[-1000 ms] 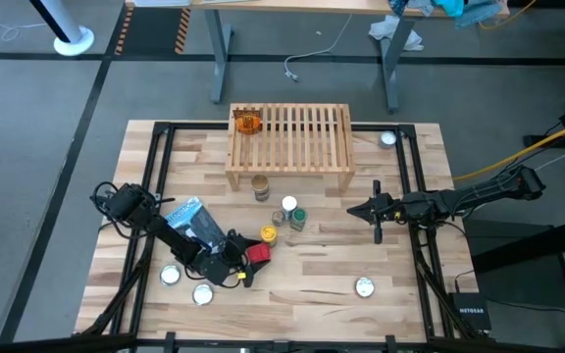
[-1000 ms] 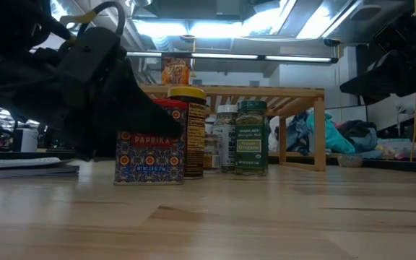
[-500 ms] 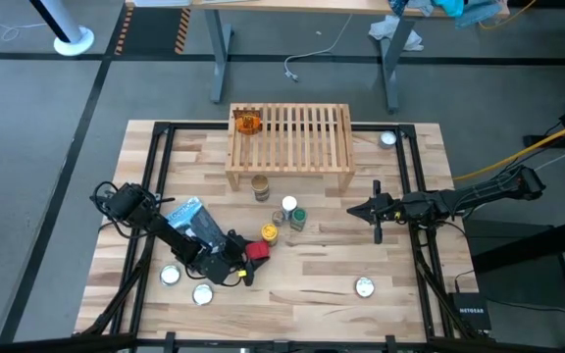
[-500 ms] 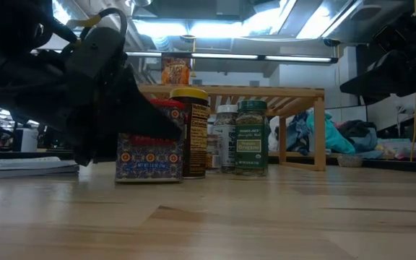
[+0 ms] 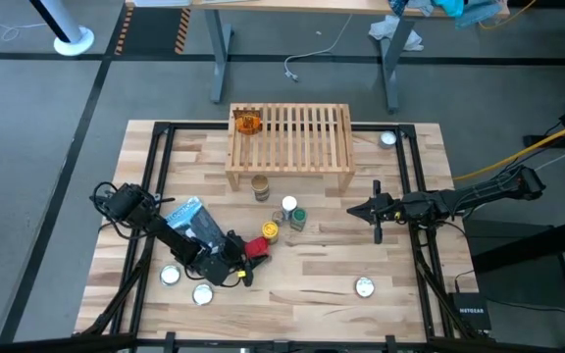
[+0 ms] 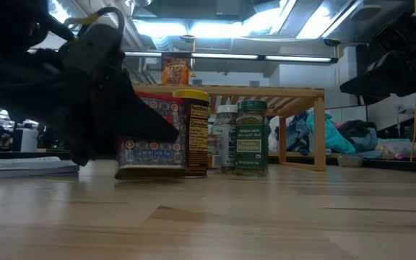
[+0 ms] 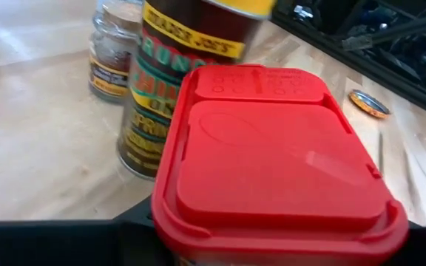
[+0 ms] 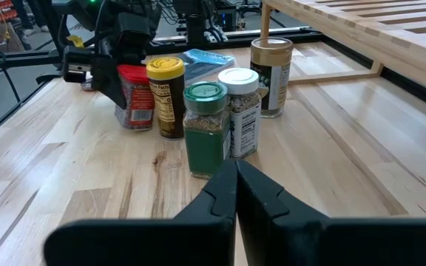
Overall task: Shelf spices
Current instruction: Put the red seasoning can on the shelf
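Note:
The red tin (image 5: 255, 247) stands near the table's front left, tilted beside the yellow-lidded jar (image 5: 270, 230). My left gripper (image 5: 250, 254) is shut on it; its red lid (image 7: 272, 148) fills the left wrist view. Jars with green (image 5: 298, 218), white (image 5: 289, 205) and tan (image 5: 260, 186) lids stand on the table in front of the shelf (image 5: 302, 137). An orange packet (image 5: 249, 123) stands on the shelf's far left corner. My right gripper (image 5: 353, 210) waits shut at the right, above the table. My left gripper has the red tin's body between its two fingers, just below the lid. It comes at the tin nearly level from the table's left. One dark finger (image 6: 139, 108) crosses the tin's patterned side (image 6: 154, 148). The tin leans, its bottom edge (image 6: 150, 175) on the table.
A blue-and-white pouch (image 5: 192, 221) lies under the left arm. Flat silver discs lie at the front left (image 5: 170, 276) (image 5: 202, 293) and the front right (image 5: 364, 287), and a small round container stands beside the shelf (image 5: 387, 139). Bare tabletop lies between the jars and the front edge.
My left gripper has stayed in place and taken hold of the red tin. The tin stood upright with its label facing the low camera. It has since tipped and shifted slightly toward the yellow-lidded jar.

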`<action>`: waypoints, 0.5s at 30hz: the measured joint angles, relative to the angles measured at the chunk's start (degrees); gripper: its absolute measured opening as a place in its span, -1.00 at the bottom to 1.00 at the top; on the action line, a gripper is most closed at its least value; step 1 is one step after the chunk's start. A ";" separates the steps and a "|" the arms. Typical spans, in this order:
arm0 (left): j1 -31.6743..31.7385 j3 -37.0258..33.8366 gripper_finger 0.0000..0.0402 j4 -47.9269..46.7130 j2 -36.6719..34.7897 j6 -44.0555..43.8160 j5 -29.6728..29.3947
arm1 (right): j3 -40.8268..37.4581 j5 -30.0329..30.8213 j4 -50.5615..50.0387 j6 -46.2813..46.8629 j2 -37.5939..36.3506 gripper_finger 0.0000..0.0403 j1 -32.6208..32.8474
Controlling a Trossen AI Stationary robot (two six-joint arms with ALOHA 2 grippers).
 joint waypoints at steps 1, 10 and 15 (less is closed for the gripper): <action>-0.31 0.00 -0.14 0.32 0.00 -0.20 0.13 | 0.00 0.02 0.00 0.01 0.00 -0.96 0.00; -2.77 -0.02 -0.14 3.03 -2.06 -2.62 0.70 | 0.00 0.00 0.00 0.00 0.00 -0.96 0.00; -3.82 -0.02 -0.14 2.86 -8.24 3.20 0.49 | 0.00 -0.01 0.00 0.02 0.00 -0.96 0.00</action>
